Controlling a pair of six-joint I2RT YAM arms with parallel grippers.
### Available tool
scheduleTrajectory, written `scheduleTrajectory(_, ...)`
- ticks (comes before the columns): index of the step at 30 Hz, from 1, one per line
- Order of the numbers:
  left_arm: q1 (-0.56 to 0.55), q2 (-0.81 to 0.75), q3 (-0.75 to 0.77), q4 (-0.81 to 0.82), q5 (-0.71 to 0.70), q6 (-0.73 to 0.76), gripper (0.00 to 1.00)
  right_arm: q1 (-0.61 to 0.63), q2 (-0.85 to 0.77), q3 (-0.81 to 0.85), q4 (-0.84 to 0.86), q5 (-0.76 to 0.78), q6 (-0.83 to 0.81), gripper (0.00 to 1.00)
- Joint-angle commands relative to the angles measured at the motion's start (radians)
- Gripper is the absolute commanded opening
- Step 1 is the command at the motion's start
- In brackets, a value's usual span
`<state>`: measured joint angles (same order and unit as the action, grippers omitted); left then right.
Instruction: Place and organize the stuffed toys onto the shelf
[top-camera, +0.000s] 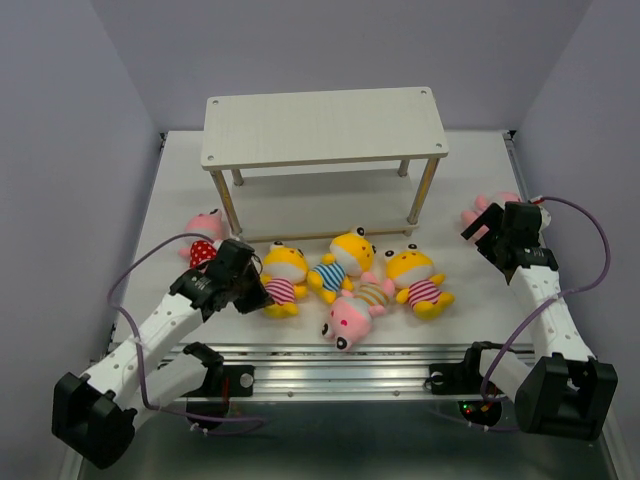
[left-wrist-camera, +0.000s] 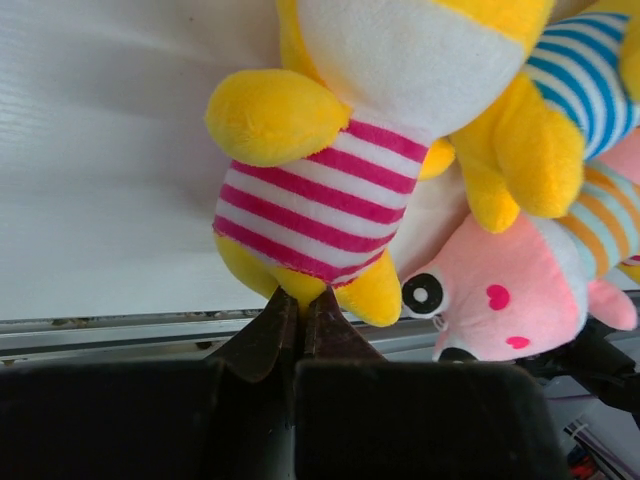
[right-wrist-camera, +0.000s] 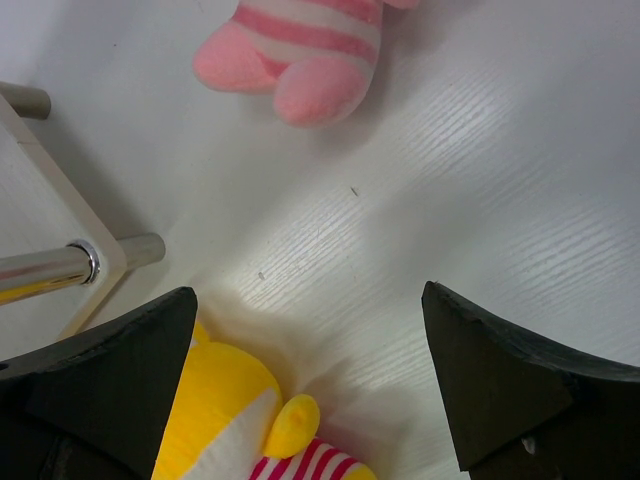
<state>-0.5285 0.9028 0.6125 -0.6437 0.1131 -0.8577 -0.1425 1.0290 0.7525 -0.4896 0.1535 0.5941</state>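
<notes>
The shelf (top-camera: 322, 125) stands at the back middle, both boards bare. My left gripper (top-camera: 260, 290) is shut on the bottom of a yellow toy in a pink-striped shirt (top-camera: 283, 276). In the left wrist view its jaws (left-wrist-camera: 300, 296) pinch the yellow plush between the legs (left-wrist-camera: 318, 205). A yellow toy in blue stripes (top-camera: 345, 262), a pink toy in orange stripes (top-camera: 355, 312) and a second yellow pink-striped toy (top-camera: 415, 280) lie beside it. A pink red-dotted toy (top-camera: 205, 236) lies at the left. My right gripper (top-camera: 483, 236) is open and empty next to a pink striped toy (top-camera: 488, 207).
In the right wrist view the open gripper (right-wrist-camera: 310, 330) hovers over bare table, with the pink toy's legs (right-wrist-camera: 300, 50) ahead, a yellow toy (right-wrist-camera: 215, 420) at the lower left and a shelf leg (right-wrist-camera: 50, 265) at the left. A metal rail (top-camera: 340, 352) runs along the near edge.
</notes>
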Motion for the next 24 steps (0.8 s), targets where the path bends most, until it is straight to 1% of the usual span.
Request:
scheduleTrajectory(1,-0.004,-0.091,0.085,-0.013,-0.041,-0.024,0.0,0.001,-0.007,-0.001,0.028,0.014,-0.017,1.0)
scheduleTrajectory(6,-0.004,-0.168,0.124,0.045,-0.064,-0.059,0.0,0.001,-0.007,0.001,0.031,0.012,-0.017,1.0)
scheduleTrajectory(10,-0.004,-0.188,0.144,0.113,-0.102,-0.079,0.0,0.001,-0.007,-0.001,0.032,0.009,-0.019,1.0)
scheduleTrajectory(11,-0.005,-0.194,0.136,0.14,-0.102,-0.083,0.0,0.001,-0.007,-0.001,0.036,0.009,-0.019,1.0)
scheduleTrajectory(14,-0.004,-0.217,0.101,0.319,-0.086,-0.081,0.0,0.001,-0.006,-0.001,0.039,0.011,-0.019,1.0)
scheduleTrajectory(17,-0.004,-0.196,0.095,0.419,-0.095,-0.054,0.0,0.001,-0.004,0.001,0.042,0.009,-0.02,1.0)
scheduleTrajectory(20,-0.005,-0.156,0.122,0.498,-0.096,-0.027,0.0,0.001,-0.003,0.001,0.043,0.006,-0.02,1.0)
scheduleTrajectory(24,-0.004,-0.124,0.165,0.558,-0.093,0.003,0.0,0.001,0.0,0.001,0.046,0.004,-0.02,1.0)
